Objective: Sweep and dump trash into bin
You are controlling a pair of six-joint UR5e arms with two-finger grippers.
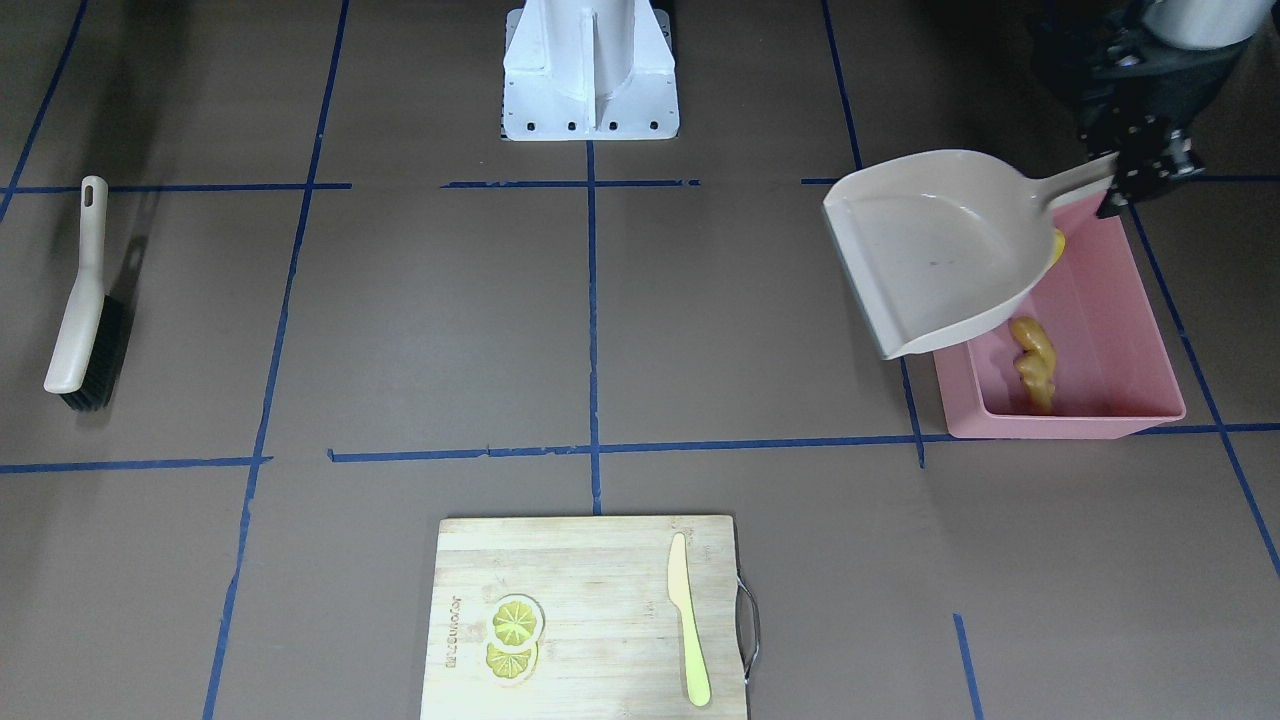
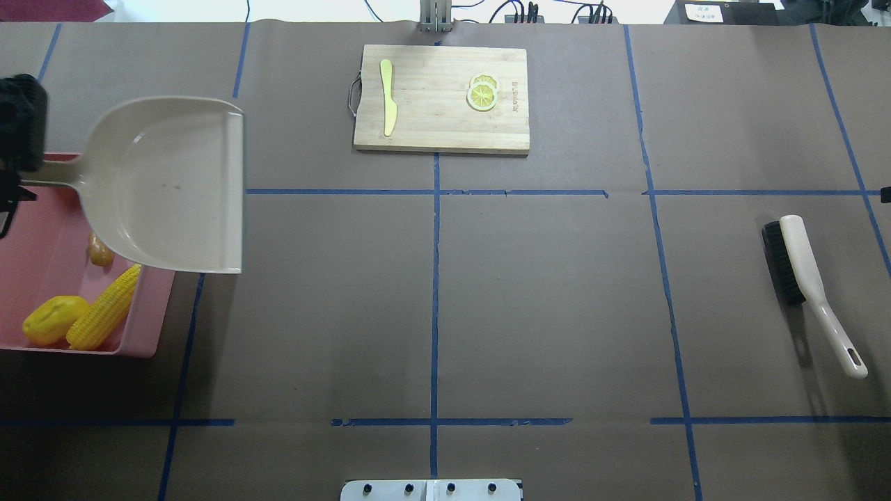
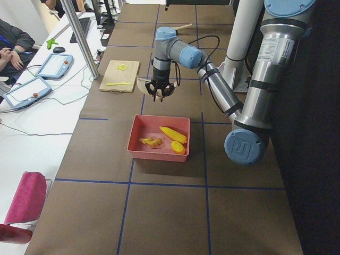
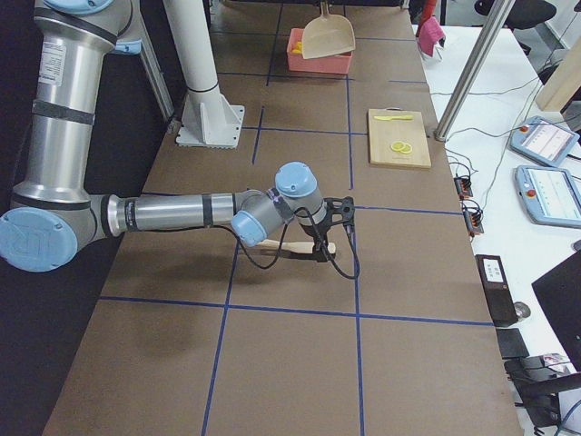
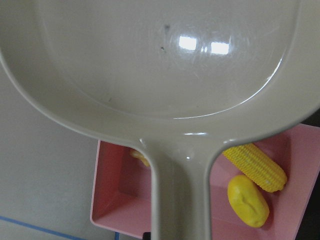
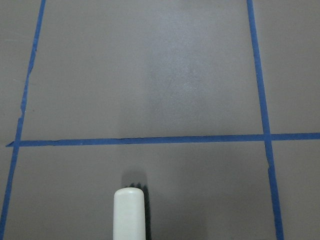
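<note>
My left gripper (image 1: 1128, 178) is shut on the handle of the beige dustpan (image 1: 940, 250), held empty and tilted lip down above the far end of the pink bin (image 1: 1060, 425). In the bin (image 2: 69, 351) lie the trash: a corn cob (image 2: 104, 309), a yellow potato-like lump (image 2: 52, 320) and a ginger root (image 1: 1033, 365). The left wrist view shows corn (image 5: 255, 165) and lump (image 5: 248, 200) under the pan's handle. The brush (image 2: 811, 292) lies flat on the table. My right gripper (image 4: 322, 243) shows only in the exterior right view, by the brush; it is open.
A wooden cutting board (image 2: 440, 97) with lemon slices (image 2: 482, 94) and a yellow-green knife (image 2: 388, 104) sits at the far middle edge. The robot's white base (image 1: 590, 70) stands at the near middle. Blue tape lines cross the brown table. A person sits at a side desk (image 3: 10, 45).
</note>
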